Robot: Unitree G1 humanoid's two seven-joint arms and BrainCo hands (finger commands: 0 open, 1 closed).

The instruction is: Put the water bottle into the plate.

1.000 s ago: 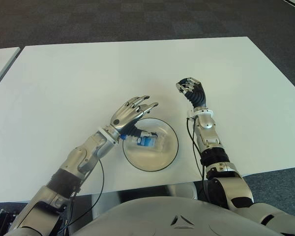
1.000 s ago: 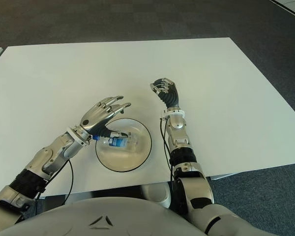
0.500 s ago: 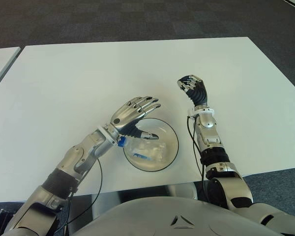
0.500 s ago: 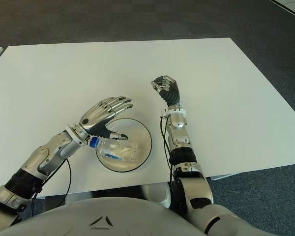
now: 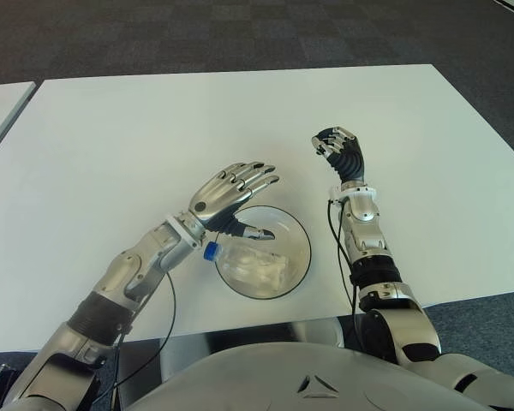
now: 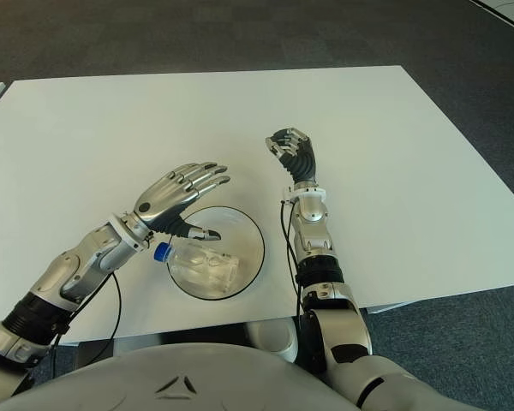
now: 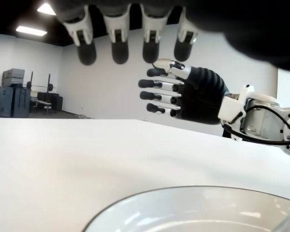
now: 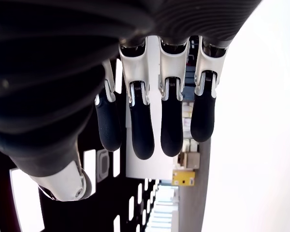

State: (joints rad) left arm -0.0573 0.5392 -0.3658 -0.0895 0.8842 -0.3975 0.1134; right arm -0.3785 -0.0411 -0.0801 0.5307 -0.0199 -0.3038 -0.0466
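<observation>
A wide white worktop (image 5: 111, 145) fills most of both eye views, with dark carpeted floor (image 5: 240, 34) beyond its far edge. Near the robot's edge of the worktop sits a round, shallow plate (image 5: 301, 248) with a dark rim. The left hand (image 5: 227, 195) hovers over the plate's left rim, palm down, its fingers (image 5: 255, 175) stretched out and spread, the thumb pointing across the plate; it grips nothing. The left wrist view shows the same, four fingertips hanging free above the plate's pale rim with the other hand seen farther off. The right hand (image 5: 341, 154) is raised just beyond the plate and to its right, held level in line with its forearm, thumb side up, with fingers (image 8: 135, 125) curled to the left, one above another, around nothing. The clear water bottle (image 5: 248, 264) lies on its side inside the plate, below the left hand and apart from it, its blue cap (image 5: 211, 252) poking out over the plate's left rim.
</observation>
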